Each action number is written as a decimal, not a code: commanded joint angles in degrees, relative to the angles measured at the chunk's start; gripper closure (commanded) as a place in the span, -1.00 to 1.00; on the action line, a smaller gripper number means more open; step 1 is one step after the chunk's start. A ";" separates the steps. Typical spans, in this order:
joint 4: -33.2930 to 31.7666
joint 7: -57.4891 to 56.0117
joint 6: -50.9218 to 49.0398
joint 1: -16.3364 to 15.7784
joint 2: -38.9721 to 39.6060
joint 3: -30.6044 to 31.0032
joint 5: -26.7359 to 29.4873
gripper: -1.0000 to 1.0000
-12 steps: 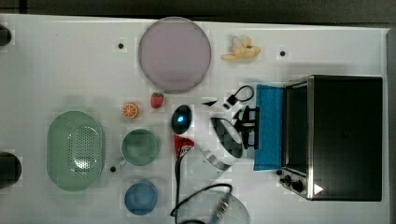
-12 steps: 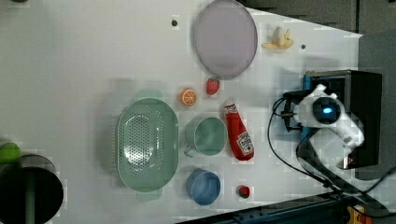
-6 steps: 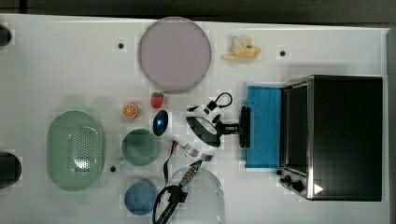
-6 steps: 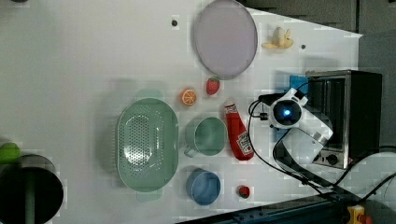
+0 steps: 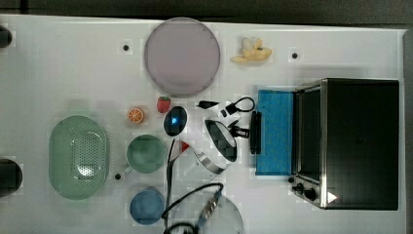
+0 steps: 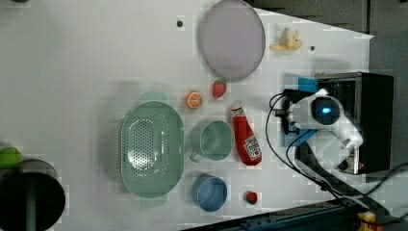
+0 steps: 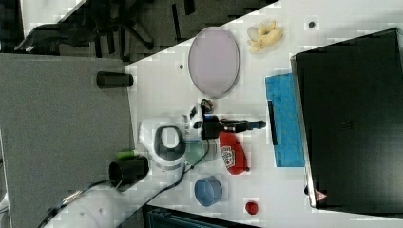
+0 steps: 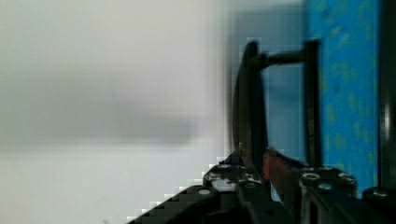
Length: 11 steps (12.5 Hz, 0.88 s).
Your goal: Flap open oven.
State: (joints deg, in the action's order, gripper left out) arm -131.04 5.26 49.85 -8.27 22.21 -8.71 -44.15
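tool (image 5: 243,131) pinches the oven (image 5: 348,144) door's bar handle (image 5: 255,132), door folded flat; next: release, retreat.

1. Pale table (image 8: 107,70) across most of the frame, blurred, with a soft grey shadow band mid-frame.
2. Blue speckled door (image 8: 348,70) along one frame edge.
3. Dark handle (image 8: 247,102) standing off the door on a thin post, between door and table.
4. Gripper (image 8: 254,168) at the frame edge, closed around the handle; reddish pad on one of the fingers (image 8: 280,170) against the bar.
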 commanded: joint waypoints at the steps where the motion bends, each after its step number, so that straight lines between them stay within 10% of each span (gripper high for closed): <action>1: 1.81 2.79 0.01 0.57 -9.26 -0.06 11.17 0.65; 11: 6.81 2.79 -22.78 0.61 -33.76 -0.29 39.98 0.65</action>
State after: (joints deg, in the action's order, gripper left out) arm -127.68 5.43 28.41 -7.37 -9.67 -8.59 -6.65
